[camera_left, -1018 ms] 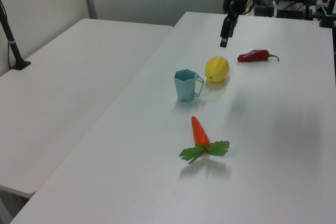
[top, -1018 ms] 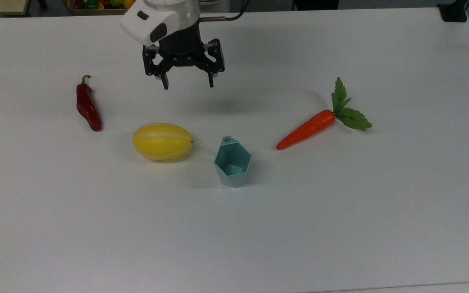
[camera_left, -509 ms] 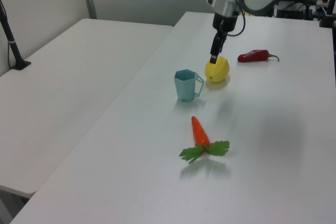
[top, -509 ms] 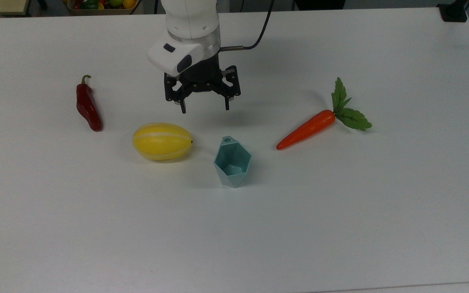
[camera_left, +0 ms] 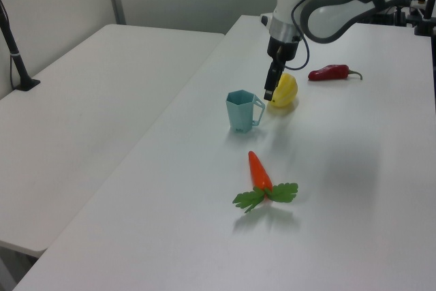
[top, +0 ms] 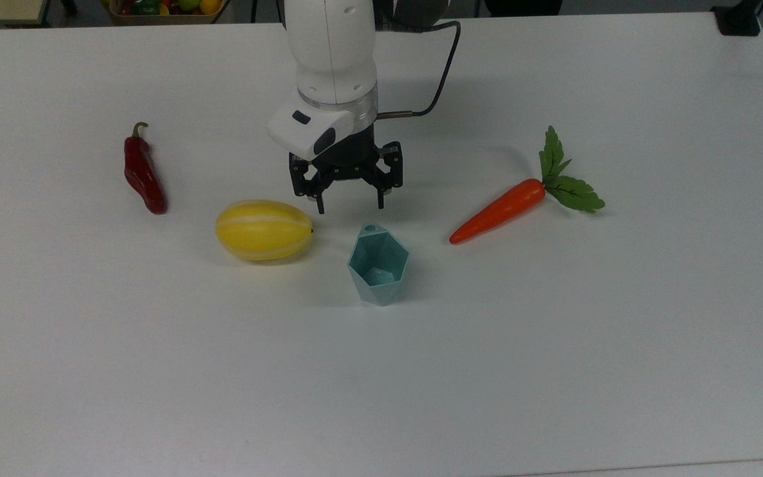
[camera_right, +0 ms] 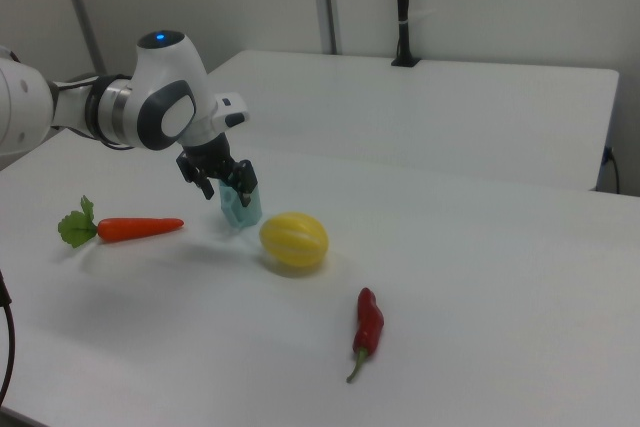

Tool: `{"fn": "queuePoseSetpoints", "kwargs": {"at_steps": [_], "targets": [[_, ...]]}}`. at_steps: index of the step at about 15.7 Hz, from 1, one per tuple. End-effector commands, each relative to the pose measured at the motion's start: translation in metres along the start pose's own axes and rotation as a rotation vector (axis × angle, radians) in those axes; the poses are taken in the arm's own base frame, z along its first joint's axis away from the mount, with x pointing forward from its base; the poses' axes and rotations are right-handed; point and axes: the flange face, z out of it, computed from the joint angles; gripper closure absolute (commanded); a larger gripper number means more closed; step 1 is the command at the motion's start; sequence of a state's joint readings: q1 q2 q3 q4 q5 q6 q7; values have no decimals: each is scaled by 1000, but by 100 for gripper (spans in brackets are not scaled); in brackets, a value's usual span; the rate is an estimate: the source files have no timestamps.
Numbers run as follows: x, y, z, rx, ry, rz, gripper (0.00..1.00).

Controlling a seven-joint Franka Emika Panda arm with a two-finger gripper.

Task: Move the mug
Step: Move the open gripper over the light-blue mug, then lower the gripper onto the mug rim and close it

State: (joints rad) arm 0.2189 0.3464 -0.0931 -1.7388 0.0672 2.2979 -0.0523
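Observation:
The mug (top: 378,265) is a small pale teal faceted cup standing upright on the white table (top: 554,371), its tab with a hole pointing to the top view's top. In the left view the mug (camera_left: 240,110) shows its handle on the right. My gripper (top: 350,205) hangs open and empty just beyond the mug's tab, slightly to the top view's left of it. From the left view, the gripper (camera_left: 270,93) is above and right of the mug, in front of the yellow fruit. The right view has the gripper (camera_right: 227,187) partly covering the mug (camera_right: 245,211).
A yellow melon (top: 263,230) lies close to the top view's left of the mug. A red chili (top: 143,173) is further left and a carrot (top: 501,211) with green leaves to the right. A fruit basket (top: 156,8) sits past the table's far edge.
The arm has travelled from the far side of the table toward the mug and come lower, its fingers staying open. The mug and the other items have not moved.

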Motion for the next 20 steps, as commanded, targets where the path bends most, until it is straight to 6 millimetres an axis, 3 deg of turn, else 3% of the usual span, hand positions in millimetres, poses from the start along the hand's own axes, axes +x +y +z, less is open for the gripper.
{"fn": "queuePoseSetpoints", "kwargs": {"at_steps": [1, 13, 17, 20], "targets": [[0, -12, 14, -6, 27, 12, 18], [3, -21, 42, -9, 51, 10, 9], [3, -21, 51, -15, 42, 4, 17], [5, -20, 50, -15, 53, 5, 35]]}}
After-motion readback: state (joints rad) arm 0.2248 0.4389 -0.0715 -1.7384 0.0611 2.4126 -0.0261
